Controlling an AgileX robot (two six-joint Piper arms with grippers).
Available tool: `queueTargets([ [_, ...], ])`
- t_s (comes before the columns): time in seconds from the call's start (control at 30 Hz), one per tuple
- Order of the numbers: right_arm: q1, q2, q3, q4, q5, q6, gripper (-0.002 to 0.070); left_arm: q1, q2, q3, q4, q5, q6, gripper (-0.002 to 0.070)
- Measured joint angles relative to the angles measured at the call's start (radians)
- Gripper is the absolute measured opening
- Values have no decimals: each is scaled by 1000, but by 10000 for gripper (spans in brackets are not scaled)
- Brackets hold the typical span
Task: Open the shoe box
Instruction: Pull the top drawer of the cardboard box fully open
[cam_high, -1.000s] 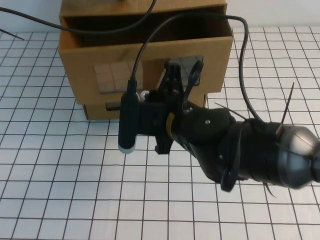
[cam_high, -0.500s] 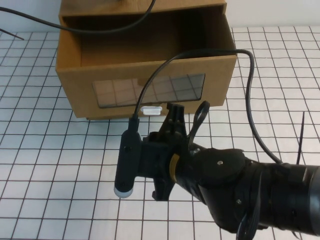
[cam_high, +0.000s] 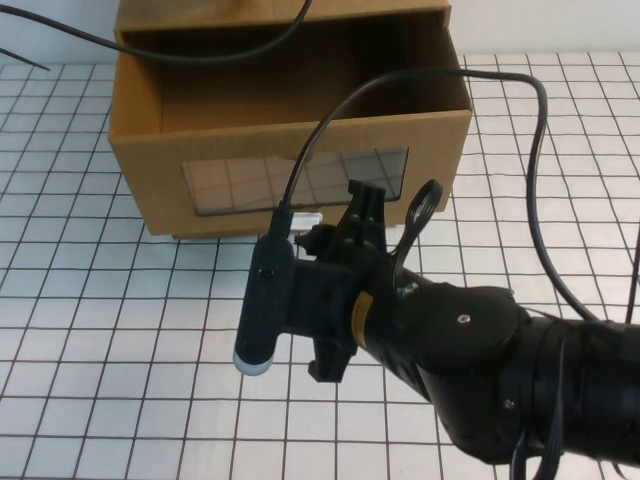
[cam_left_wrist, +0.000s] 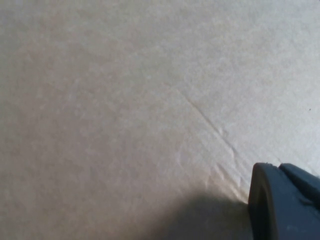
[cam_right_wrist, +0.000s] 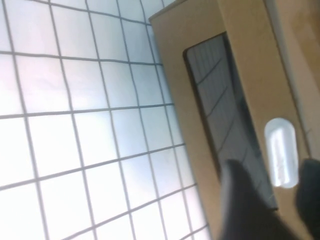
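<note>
Since the shoe box (cam_high: 290, 150) at the far middle of the counter (cam_high: 100, 350) stands slid open with its interior exposed, I judge the opening done; my right tool (cam_high: 368, 200) stands apart and empty by the white tab (cam_high: 305, 215), while my left tool (cam_left_wrist: 282, 200) sits close to bare cardboard (cam_left_wrist: 125, 100), and I cannot tell its state.

Bright even light; wrist views blurred, table (cam_right_wrist: 60, 130) glaring, shoe box (cam_high: 145, 170) interior shadowed.

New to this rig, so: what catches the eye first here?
The right arm fills the near foreground with its black bulk, its right gripper open just before the white tab on the windowed front of the brown shoe box, which stands at the far side with its inside showing. The left gripper appears only in its wrist view, close against plain cardboard.
</note>
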Motion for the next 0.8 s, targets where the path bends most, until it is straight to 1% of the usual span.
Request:
queueTargets([
  [0.07,0,0,0,-23,0,0,295,0,0,-5,4,4,0,-2],
  [0.13,0,0,0,-44,0,0,320,0,0,-6,6,9,-2,-2],
  [0.37,-8,21,-12,-101,0,0,287,0,1,-7,6,15,-2,-2],
  [0.57,-40,52,-42,-110,1,19,283,0,1,-7,6,18,-2,-2],
  [0.8,-40,80,-49,-112,-3,22,281,0,1,-7,6,20,-2,-2],
])
